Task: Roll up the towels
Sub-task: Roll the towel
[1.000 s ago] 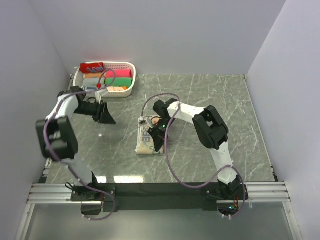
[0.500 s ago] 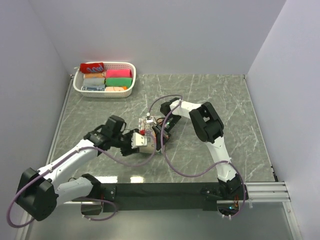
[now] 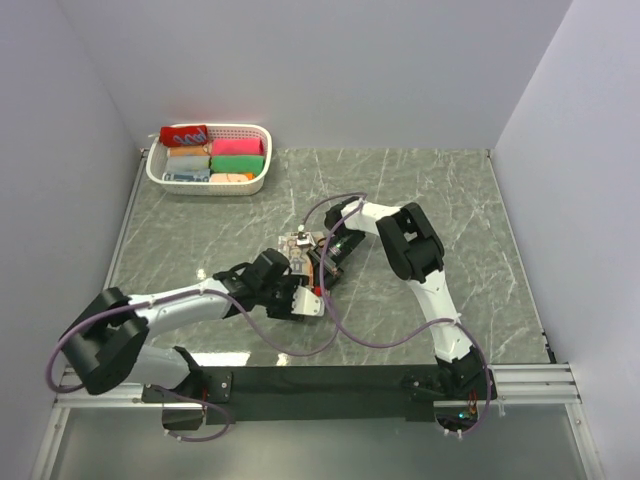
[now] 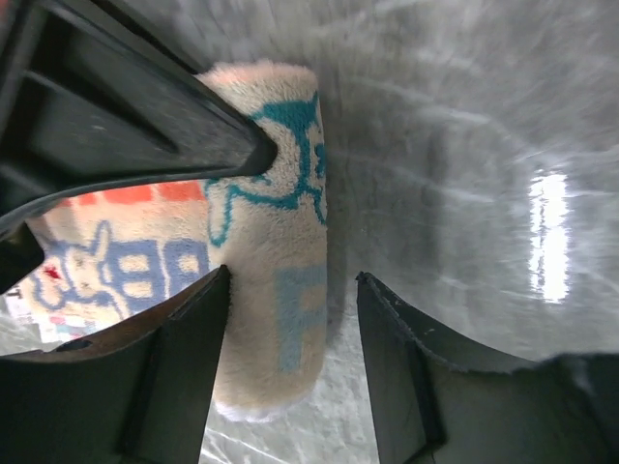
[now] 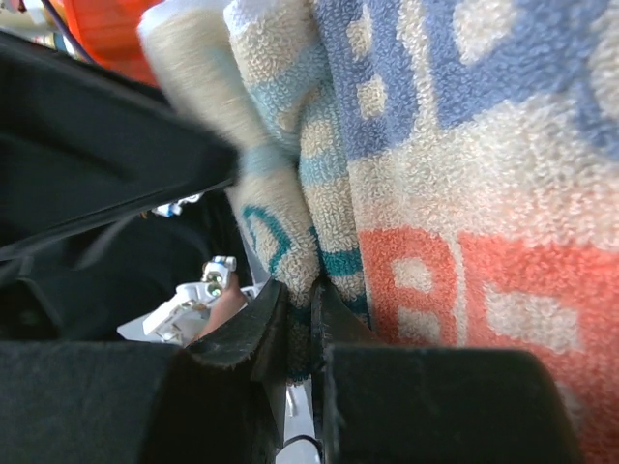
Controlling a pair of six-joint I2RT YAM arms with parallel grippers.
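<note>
At the middle of the marbled table [image 3: 450,200], the right gripper [image 5: 298,307] pinches a fold of the lettered towel [image 4: 276,319], jaws nearly closed, while the left gripper [image 4: 290,280] straddles its rolled end, jaws wide and empty; a tight roll probably calls for even, square pressure.

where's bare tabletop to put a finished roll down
Free: the tabletop right of the right arm, and the stretch between the basket and the left arm. Crowded at the centre, around the towel under both arms.

- Robot laboratory cell: plain walls [image 3: 300,70] box in my marble-patterned table [image 3: 450,200].
- Aluminium mounting rail [image 3: 530,385] along my near edge.
</note>
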